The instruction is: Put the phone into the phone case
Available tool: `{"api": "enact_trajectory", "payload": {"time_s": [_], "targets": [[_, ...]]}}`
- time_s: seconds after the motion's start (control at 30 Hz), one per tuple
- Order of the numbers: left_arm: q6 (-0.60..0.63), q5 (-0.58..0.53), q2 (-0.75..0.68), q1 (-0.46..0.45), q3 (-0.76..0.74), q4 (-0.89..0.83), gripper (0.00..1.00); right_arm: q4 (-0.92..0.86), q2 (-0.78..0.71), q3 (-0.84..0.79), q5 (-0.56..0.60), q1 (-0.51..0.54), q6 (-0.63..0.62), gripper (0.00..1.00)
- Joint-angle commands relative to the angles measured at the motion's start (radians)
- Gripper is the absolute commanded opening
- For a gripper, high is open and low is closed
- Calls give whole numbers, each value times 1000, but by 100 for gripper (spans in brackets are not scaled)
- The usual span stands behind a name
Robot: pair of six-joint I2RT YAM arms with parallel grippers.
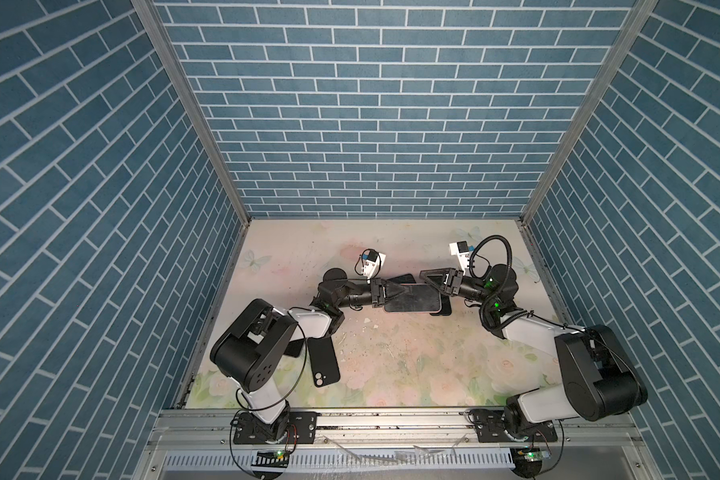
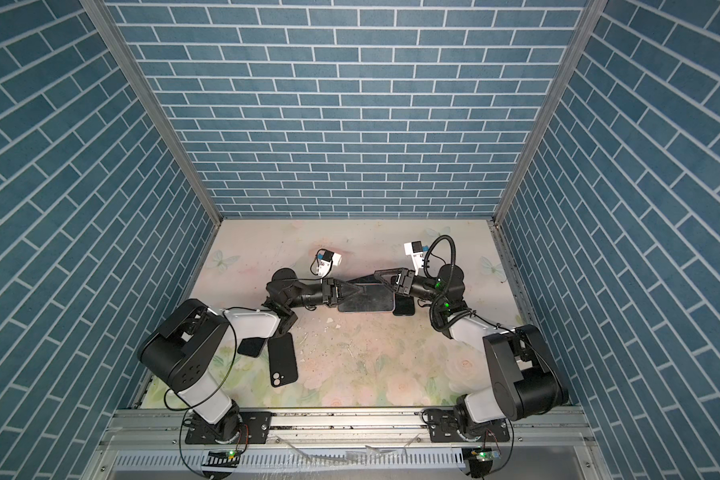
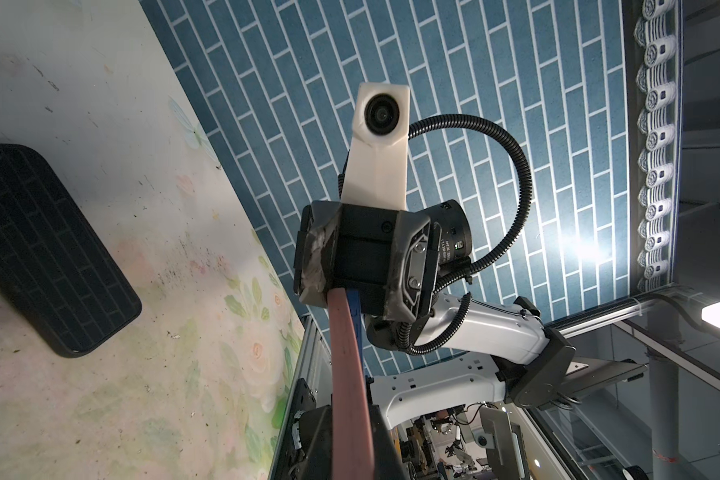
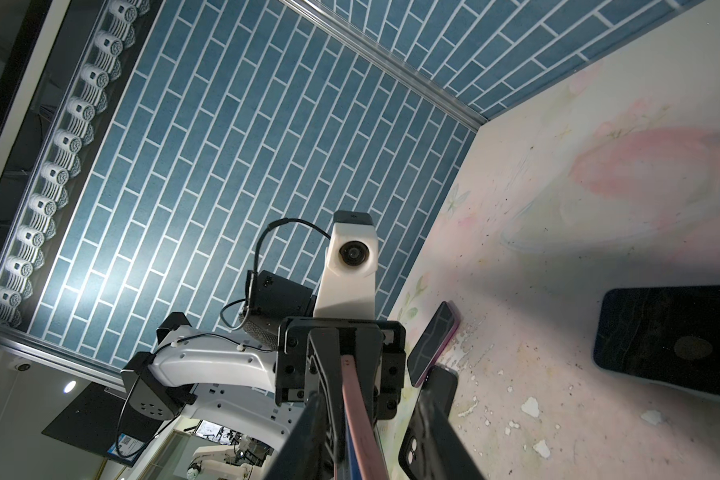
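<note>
**Phone held in the air, well away from its case**

The phone case (image 1: 324,361) (image 2: 282,359) lies flat on the table (image 1: 391,365), black, with its camera hole at the end nearest the front rail. The phone (image 1: 416,300) (image 2: 371,302) is well apart from it. In both top views it sits beyond the case and off to the case's right, raised above the table, dark face up, with a pink rim.

The left gripper (image 1: 402,291) (image 2: 360,291) is clamped on the phone's end nearer the case. In the right wrist view its fingers (image 4: 323,374) press the pink edge (image 4: 356,415) from both sides.

The right gripper (image 1: 425,275) (image 3: 362,266) is at the phone's end farther from the case. Seen head-on in the left wrist view, its fingers (image 3: 314,257) stand wider than the thin phone, which lies close to one of them, unclamped.

A second dark phone (image 1: 443,311) lies on the table beneath that far end.
</note>
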Motion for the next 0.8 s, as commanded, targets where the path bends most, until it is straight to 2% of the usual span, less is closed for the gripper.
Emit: {"api": "enact_trajectory", "payload": {"time_s": [0.0, 0.2, 0.53, 0.67, 0.77], "targets": [[46, -23, -29, 1, 26, 15, 0, 17, -14, -36, 0, -3, 1, 38], [69, -33, -35, 1, 34, -11, 0, 2, -46, -60, -1, -2, 0, 35], [66, -25, -31, -1, 27, -17, 0, 33, -32, -57, 4, -2, -1, 0], [64, -24, -36, -2, 28, -16, 0, 58, -14, -58, -6, -3, -1, 2], [63, -23, -40, -1, 30, -18, 0, 66, -10, -52, -24, -6, 1, 27]]}}
